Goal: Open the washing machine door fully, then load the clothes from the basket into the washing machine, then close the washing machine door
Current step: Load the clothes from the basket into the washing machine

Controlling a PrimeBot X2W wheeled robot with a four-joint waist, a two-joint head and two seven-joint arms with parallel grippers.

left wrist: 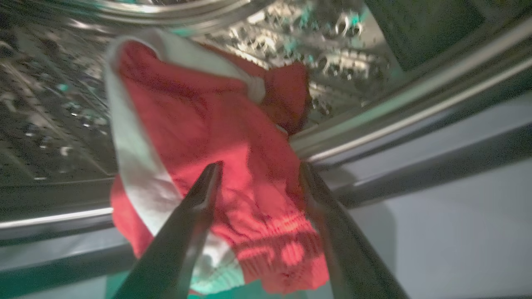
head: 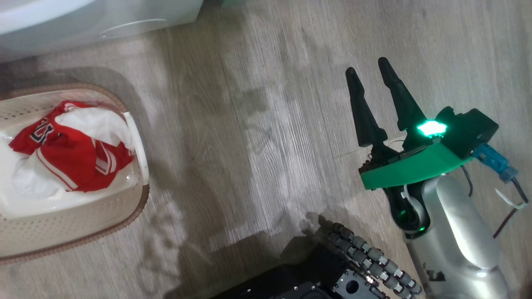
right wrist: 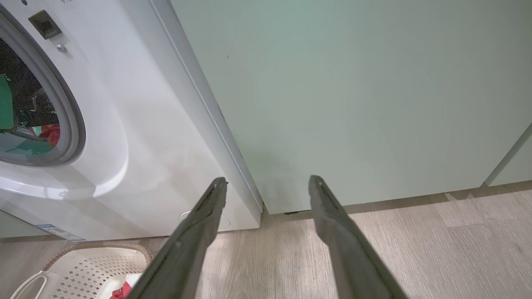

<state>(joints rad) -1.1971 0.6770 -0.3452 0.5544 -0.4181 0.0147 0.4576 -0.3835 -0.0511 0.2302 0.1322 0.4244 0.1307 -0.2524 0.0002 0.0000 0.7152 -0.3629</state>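
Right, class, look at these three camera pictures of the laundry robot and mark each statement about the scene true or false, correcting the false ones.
1. The basket holds red and white clothes. True.
2. The right claw is clamped on a garment. False: its fingers stand apart with nothing between them, above the wooden floor.
3. A red and white garment lies at the mouth of the steel drum, in front of the open left claw. True.
4. The cabinet beside the washing machine is dark blue. False: it is pale green.
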